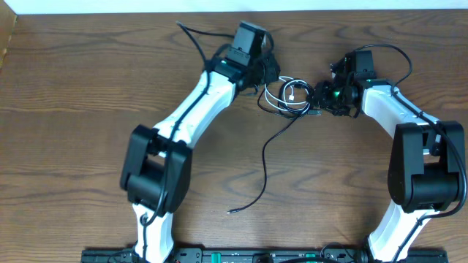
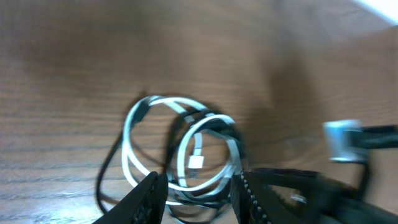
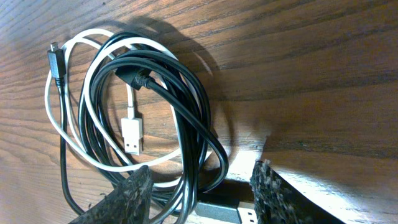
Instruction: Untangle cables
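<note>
The cables [image 1: 287, 97] lie as a small coiled bundle on the wooden table, between my two grippers. In the right wrist view, black loops [image 3: 186, 118] overlap a white cable [image 3: 68, 134], whose white plug [image 3: 132, 134] rests inside the coil. One black strand [image 1: 265, 157] trails out toward the table's front. My left gripper [image 1: 269, 71] is at the bundle's upper left. In its blurred wrist view it [image 2: 199, 183] is open over the near edge of the white coil [image 2: 180, 143]. My right gripper [image 3: 202, 180] is open, with black loops running loosely between its fingers above a silver plug [image 3: 227, 213].
The left arm's own thin black cord [image 1: 191, 35] loops above the table. The table's far edge [image 1: 234, 9] meets a white surface just beyond the grippers. In the left wrist view the right gripper's dark body [image 2: 298, 186] and a silver plug [image 2: 342, 140] sit close at right.
</note>
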You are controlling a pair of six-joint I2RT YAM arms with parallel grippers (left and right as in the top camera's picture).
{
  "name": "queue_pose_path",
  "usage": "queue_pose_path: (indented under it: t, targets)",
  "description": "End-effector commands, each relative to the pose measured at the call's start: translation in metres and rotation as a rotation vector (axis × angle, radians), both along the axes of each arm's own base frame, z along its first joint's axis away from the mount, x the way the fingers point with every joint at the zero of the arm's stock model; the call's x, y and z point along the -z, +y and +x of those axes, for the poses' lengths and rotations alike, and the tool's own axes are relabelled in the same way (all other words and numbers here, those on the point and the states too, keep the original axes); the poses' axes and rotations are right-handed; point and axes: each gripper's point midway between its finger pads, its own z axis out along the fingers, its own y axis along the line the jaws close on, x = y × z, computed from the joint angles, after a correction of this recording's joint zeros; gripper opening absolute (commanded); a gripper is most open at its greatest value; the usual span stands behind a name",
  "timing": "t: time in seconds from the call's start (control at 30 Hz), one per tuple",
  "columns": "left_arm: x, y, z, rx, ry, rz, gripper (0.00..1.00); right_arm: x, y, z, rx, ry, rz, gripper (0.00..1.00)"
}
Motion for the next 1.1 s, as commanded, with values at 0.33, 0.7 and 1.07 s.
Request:
queue_pose_path:
  t: [0.33,0.7,1.07]
  targets:
    - [0.105,-0.001,-0.010,-0.084,0.192,0.104,0.38,-0.013,0.006,0.002,-0.025,-0.035,0.003,0.49]
    - [0.131,-0.013,-0.010,-0.082,0.202,0.091,0.34,-0.013,0.017,0.000,-0.055,-0.043,0.001,0.51]
    - [0.061,-0.033,-0.005,0.148,0.007,0.052,0.07,-0.010,0.014,-0.001,-0.047,-0.036,-0.035,0.54]
